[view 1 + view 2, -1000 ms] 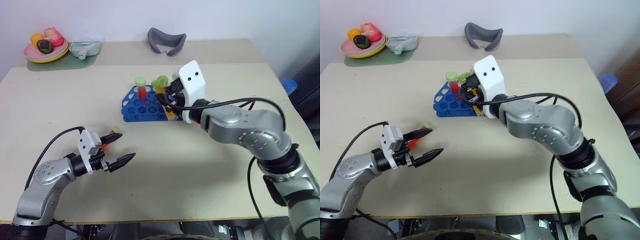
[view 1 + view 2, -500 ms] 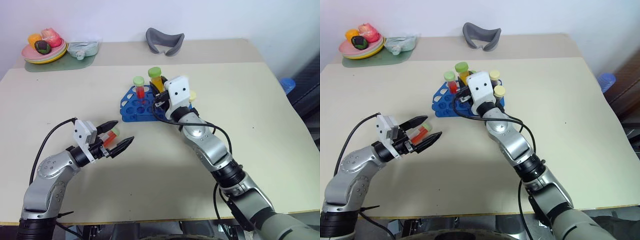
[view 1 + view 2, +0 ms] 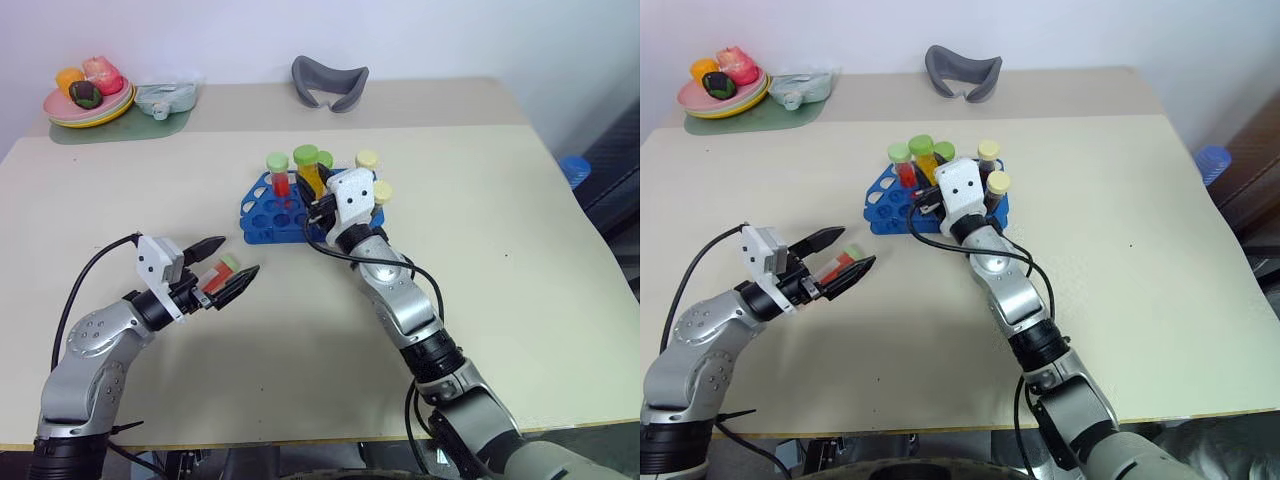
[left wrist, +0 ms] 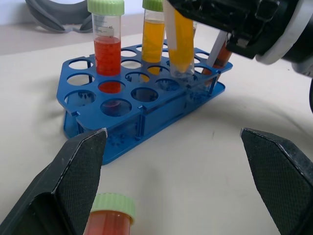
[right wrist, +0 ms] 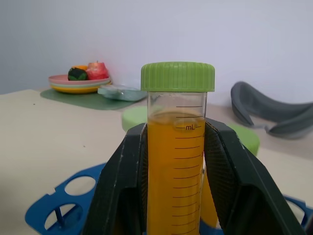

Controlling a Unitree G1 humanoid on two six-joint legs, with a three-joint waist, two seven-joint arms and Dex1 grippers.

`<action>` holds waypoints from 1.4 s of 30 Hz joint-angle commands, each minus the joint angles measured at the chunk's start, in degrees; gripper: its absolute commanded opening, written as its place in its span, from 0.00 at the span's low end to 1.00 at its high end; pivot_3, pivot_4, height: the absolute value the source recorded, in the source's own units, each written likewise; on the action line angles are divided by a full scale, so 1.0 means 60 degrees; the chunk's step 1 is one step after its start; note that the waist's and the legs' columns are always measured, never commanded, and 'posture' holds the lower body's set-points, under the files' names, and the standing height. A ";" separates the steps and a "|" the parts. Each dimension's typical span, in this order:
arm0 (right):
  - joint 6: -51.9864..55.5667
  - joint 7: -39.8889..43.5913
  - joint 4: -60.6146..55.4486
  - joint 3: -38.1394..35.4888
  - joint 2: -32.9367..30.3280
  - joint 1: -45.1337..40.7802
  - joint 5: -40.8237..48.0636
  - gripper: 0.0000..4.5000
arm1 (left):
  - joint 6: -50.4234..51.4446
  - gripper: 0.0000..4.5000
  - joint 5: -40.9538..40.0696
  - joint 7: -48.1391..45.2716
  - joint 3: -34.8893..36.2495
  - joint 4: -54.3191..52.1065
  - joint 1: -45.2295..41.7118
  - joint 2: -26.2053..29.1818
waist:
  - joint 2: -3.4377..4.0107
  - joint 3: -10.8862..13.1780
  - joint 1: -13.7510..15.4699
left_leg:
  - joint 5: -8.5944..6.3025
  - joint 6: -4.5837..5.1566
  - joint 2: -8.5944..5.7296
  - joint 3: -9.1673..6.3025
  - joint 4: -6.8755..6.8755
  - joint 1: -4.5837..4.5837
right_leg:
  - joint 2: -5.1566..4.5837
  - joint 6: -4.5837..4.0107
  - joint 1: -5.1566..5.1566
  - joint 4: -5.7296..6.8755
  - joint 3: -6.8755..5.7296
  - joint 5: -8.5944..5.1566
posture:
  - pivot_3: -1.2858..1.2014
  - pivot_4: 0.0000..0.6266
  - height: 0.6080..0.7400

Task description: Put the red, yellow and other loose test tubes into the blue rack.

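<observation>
Head views: blue rack (image 3: 290,210) at mid-table, several tubes standing in it. Since a second ago our right gripper (image 3: 322,205) has dropped to the rack. Our left gripper (image 3: 225,270) has edged toward the loose red tube (image 3: 221,272).

Left wrist view: jaws wide, empty; red tube lies between them on the table.

Right wrist view: fingers clamped on the yellow tube (image 5: 177,161), upright over the holes. We judge insertion is under way.

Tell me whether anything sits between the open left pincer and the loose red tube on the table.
Nothing visible does: the loose red tube lies on bare table, between the open left pincer fingers.
</observation>
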 commanded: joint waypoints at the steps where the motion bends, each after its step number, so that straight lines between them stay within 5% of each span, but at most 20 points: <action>1: -0.0531 0.0223 -0.0103 -0.0223 0.0225 0.0073 -0.0198 0.31 | 0.0045 1.00 -0.0202 0.0003 0.0253 -0.0402 -0.0027 0.0132 | 0.0000 0.0000 -0.0008 | 0.0000 0.0000 0.0000 0.0000 0.0000 0.0001 | 0.0000 0.0000 0.0000 0.0001 0.0000 0.0000 | 0.52 0.24 1.00; 27: -0.1689 0.0940 0.0785 -0.0896 0.0684 0.0569 -0.0516 0.31 | 0.0501 1.00 -0.0482 0.0082 0.0326 -0.0682 -0.0194 0.0497 | 0.0000 0.0000 -0.0009 | 0.0007 -0.0013 0.0000 0.0000 0.0000 0.0011 | 0.0000 0.0000 0.0004 0.0016 0.0000 0.0000 | 0.52 0.24 1.00; 30: -0.1645 0.1163 0.0730 -0.0945 0.0695 0.0621 -0.0421 0.53 | 0.0500 1.00 -0.0459 0.0071 0.0314 -0.0653 -0.0250 0.0477 | 0.0000 0.0000 -0.0010 | 0.0008 -0.0014 0.0000 0.0000 0.0000 0.0012 | 0.0000 0.0000 0.0004 0.0017 0.0001 0.0000 | 0.52 0.24 1.00; 34: -0.1653 0.1069 0.0407 -0.1094 0.0684 0.0518 -0.0541 0.96 | 0.0501 1.00 -0.0453 0.0065 0.0307 -0.0651 -0.0263 0.0457 | 0.0000 0.0000 -0.0013 | 0.0008 -0.0015 0.0000 0.0000 0.0000 0.0013 | 0.0000 0.0000 0.0004 0.0020 0.0001 0.0000 | 0.52 0.24 1.00; 42: -0.0715 0.1281 -0.1505 -0.1340 0.0466 -0.0091 -0.0299 0.99 | 0.0607 1.00 -0.0500 0.0098 0.0523 -0.0860 -0.0132 0.0628 | 0.0001 0.0000 -0.0011 | 0.0010 -0.0018 0.0000 0.0000 0.0001 0.0013 | 0.0000 0.0000 0.0001 0.0028 0.0001 0.0000 | 0.52 0.24 1.00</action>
